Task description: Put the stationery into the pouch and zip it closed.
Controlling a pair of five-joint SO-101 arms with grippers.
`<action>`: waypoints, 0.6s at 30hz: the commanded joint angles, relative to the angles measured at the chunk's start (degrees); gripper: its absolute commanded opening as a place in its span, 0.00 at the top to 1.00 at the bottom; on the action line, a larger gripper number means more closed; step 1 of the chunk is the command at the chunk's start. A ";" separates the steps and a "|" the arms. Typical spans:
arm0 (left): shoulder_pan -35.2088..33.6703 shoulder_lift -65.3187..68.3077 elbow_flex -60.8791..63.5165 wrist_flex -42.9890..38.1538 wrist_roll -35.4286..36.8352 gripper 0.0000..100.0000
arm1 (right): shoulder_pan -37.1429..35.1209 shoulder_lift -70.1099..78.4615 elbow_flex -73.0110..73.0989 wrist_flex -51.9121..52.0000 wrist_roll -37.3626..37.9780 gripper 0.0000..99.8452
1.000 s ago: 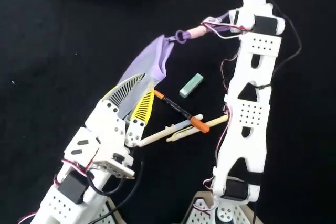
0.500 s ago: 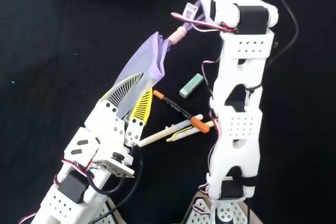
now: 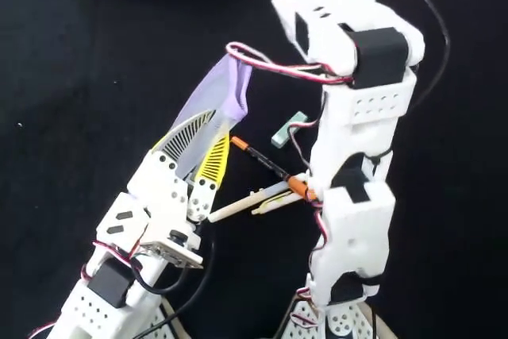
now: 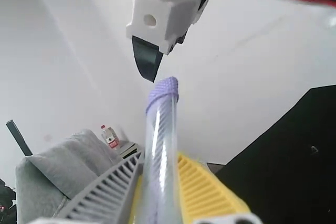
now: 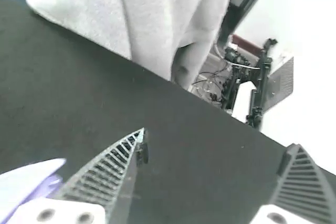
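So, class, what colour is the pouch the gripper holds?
The pouch is light purple, clearest in the high view.

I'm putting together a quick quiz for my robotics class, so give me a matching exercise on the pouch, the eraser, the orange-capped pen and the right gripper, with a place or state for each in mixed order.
1. pouch
2. eraser
3. orange-capped pen
4. right gripper

A. lies on the table, apart from the pens
B. open, holding nothing
C. pinched in the left gripper, raised off the table
D. lies across the pale pens

Pairs: 1-C, 2-A, 3-D, 4-B
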 commanded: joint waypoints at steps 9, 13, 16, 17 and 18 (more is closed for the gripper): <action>-0.40 -0.97 2.33 -4.84 0.00 0.97 | 6.95 -12.53 4.26 1.76 -13.10 0.61; 0.04 -0.97 6.73 -15.12 -5.80 0.97 | 8.62 -13.05 6.55 1.76 -22.07 0.61; -0.04 -0.88 9.01 -20.84 -8.62 0.97 | 7.91 -13.05 11.03 1.76 -26.20 0.61; -0.31 -0.88 8.84 -21.10 -8.62 0.97 | 7.21 -13.05 12.79 1.76 -27.52 0.61; -0.31 -0.88 8.75 -21.80 -8.88 0.97 | 6.68 -13.05 14.20 1.67 -28.66 0.61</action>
